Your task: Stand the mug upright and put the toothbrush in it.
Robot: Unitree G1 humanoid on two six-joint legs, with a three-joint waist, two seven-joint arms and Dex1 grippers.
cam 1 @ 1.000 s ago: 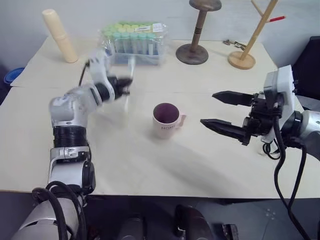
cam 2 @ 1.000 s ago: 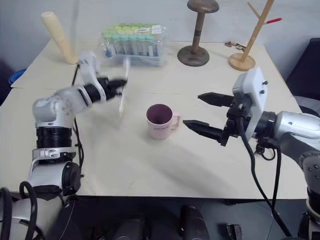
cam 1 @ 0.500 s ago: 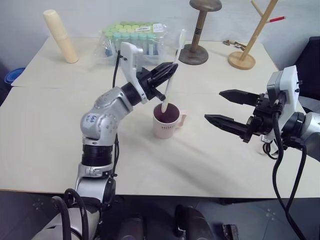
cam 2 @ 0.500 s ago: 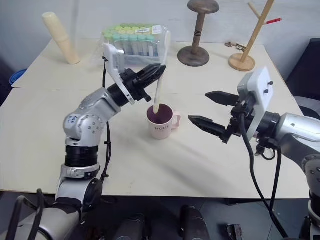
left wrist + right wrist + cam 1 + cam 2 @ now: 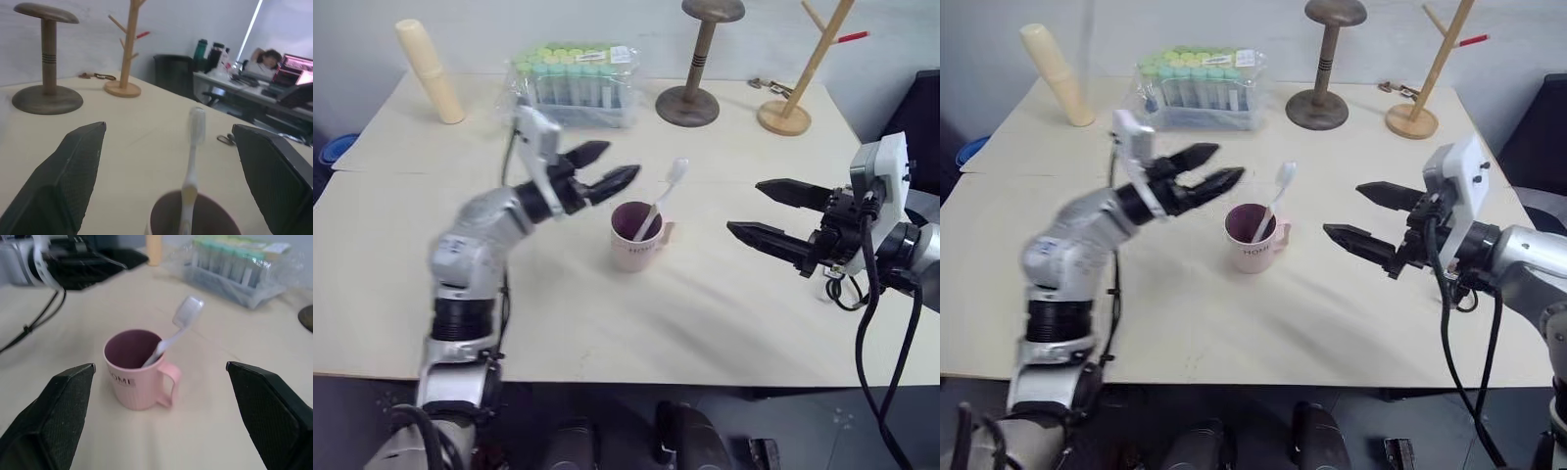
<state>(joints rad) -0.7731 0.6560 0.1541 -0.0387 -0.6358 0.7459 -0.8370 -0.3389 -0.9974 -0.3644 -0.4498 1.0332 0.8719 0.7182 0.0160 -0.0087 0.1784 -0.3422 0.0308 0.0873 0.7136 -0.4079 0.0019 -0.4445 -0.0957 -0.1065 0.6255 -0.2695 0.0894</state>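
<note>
The pale pink mug [image 5: 639,245] stands upright in the middle of the table, handle toward the right. The white toothbrush [image 5: 664,194] leans inside it, bristle head [image 5: 188,312] up and tilted right. My left gripper [image 5: 607,168] hovers open just left of the mug's rim, nothing between its fingers. My right gripper [image 5: 756,209] hangs open to the right of the mug, well apart from it. In the left wrist view the toothbrush [image 5: 191,161] rises from the mug between the two spread fingers.
A rack of capped tubes [image 5: 576,83] sits behind the mug. A cream cylinder [image 5: 430,70] stands back left. A dark wooden stand [image 5: 690,96] and a wooden branch rack [image 5: 788,108] occupy the back right. Black cables [image 5: 34,318] trail near the left arm.
The left gripper opened and let go of the toothbrush, which now leans in the mug. The left arm drew back to the left. The right gripper barely shifted.
</note>
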